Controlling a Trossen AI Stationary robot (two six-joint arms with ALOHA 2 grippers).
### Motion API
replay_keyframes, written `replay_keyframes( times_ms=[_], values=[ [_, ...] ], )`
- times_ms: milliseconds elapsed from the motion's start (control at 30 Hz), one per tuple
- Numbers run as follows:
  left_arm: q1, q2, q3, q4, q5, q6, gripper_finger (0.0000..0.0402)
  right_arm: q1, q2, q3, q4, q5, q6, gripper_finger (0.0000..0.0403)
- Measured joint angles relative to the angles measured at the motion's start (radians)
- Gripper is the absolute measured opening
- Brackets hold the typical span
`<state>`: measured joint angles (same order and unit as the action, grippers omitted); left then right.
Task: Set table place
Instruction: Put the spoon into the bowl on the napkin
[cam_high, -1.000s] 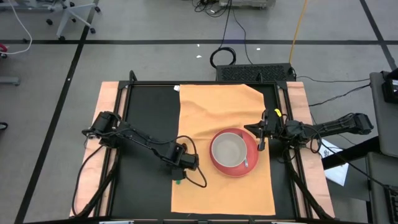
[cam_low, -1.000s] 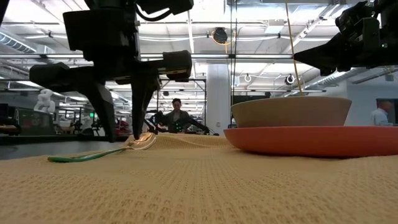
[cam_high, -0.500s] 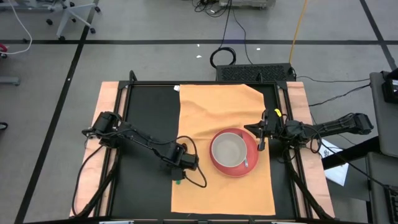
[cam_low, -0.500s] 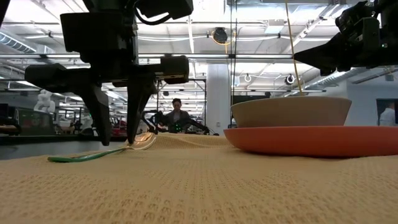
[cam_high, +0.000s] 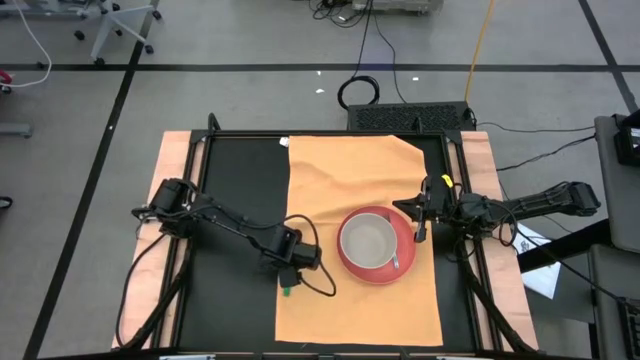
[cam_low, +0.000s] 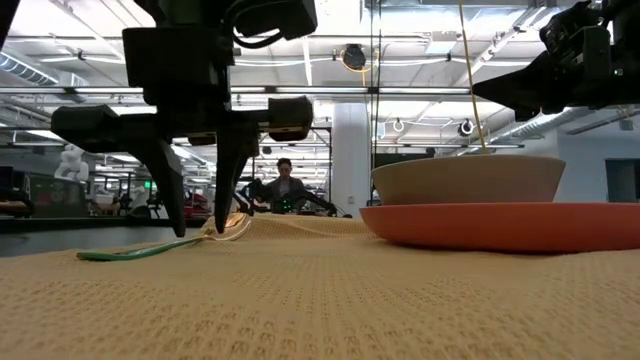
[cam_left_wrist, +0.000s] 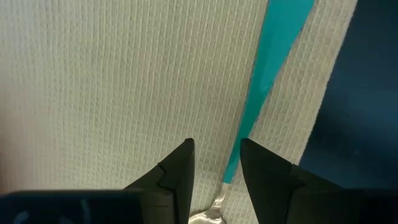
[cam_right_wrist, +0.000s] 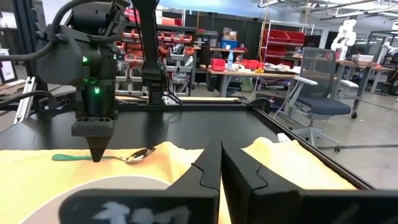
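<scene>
Placing the green-handled metal spoon (cam_low: 150, 247) on the orange-tan cloth mat's (cam_high: 360, 310) left edge, left hand (cam_low: 198, 222) hovering part-open astride it, empty; next lifting clear. Right hand (cam_right_wrist: 220, 163) waiting closed beside the red plate (cam_high: 405, 262).

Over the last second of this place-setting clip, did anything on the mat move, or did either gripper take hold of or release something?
Hardly anything. The left gripper shifted slightly sideways over the green-handled spoon, its fingers open and astride the spoon without lifting it. The spoon lies where it was, at the mat's left edge. The bowl on the red plate and the shut right gripper beside the plate did not move.
</scene>
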<state>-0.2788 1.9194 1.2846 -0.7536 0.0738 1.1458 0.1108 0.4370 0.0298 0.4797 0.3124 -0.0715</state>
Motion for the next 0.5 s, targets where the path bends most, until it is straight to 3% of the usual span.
replay_keyframes(
  times_ms=[500],
  values=[
    [0.005, 0.0, 0.0, -0.028, 0.0, 0.12, 0.0133, 0.0, 0.0, 0.0, -0.001, 0.0, 0.0, 0.0]
  ],
)
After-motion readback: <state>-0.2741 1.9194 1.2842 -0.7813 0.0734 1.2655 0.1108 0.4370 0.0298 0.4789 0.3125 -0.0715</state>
